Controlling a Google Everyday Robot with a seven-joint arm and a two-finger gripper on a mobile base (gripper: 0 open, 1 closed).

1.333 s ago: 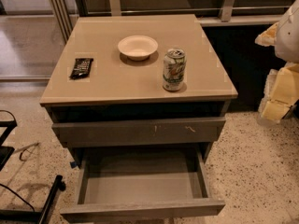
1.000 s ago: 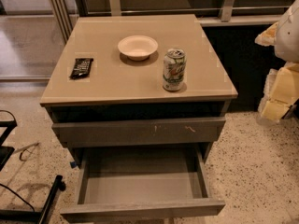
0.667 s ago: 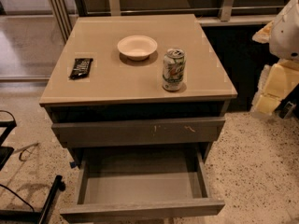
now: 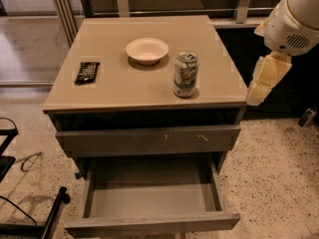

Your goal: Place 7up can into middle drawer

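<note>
The 7up can [image 4: 186, 74] stands upright on the tan table top [image 4: 119, 88], right of centre near the front edge. The middle drawer [image 4: 149, 199] is pulled open below it, and its grey floor is bare. My gripper [image 4: 263, 77] hangs in the air beyond the table's right edge, level with the can and well to its right, touching nothing. The white arm housing [image 4: 294, 19] sits above it.
A white bowl [image 4: 147, 50] sits behind and left of the can. A dark snack packet [image 4: 86, 71] lies at the table's left. The shut grey drawer front with pale scratches [image 4: 149, 141] is above the open drawer. A black stand [image 4: 30, 218] is on the floor at left.
My arm and gripper have moved left, closer to the table's right edge. The can, bowl and drawer have not moved.
</note>
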